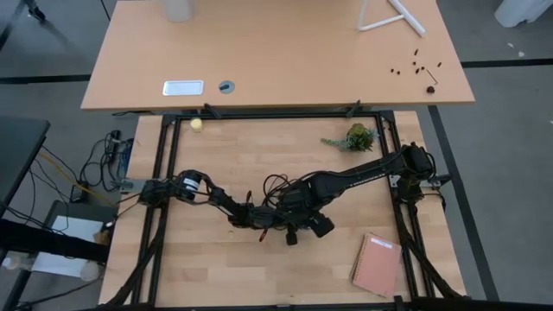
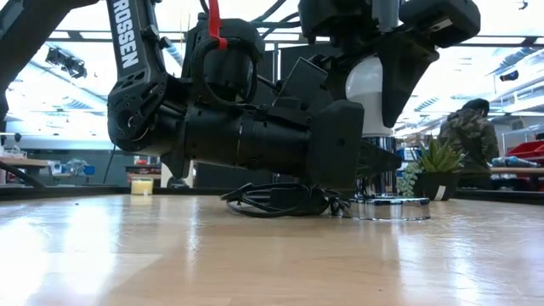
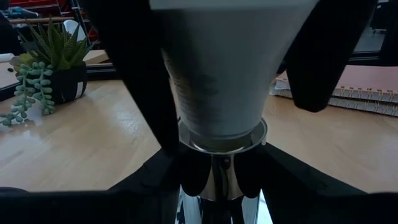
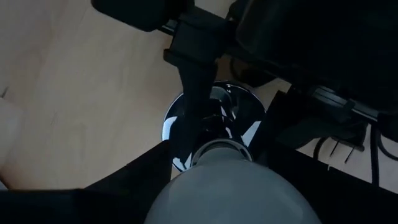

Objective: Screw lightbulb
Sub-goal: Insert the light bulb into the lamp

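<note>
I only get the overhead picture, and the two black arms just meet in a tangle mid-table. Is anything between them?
Observer: Yes. The low view shows a white bulb held upright by the right gripper, above a shiny round socket on the table.
Operator: And the other arm, is it just waiting?
Observer: No. Its wrist view shows the left gripper closed on the socket's chrome neck, right where the bulb's base meets it.
</note>
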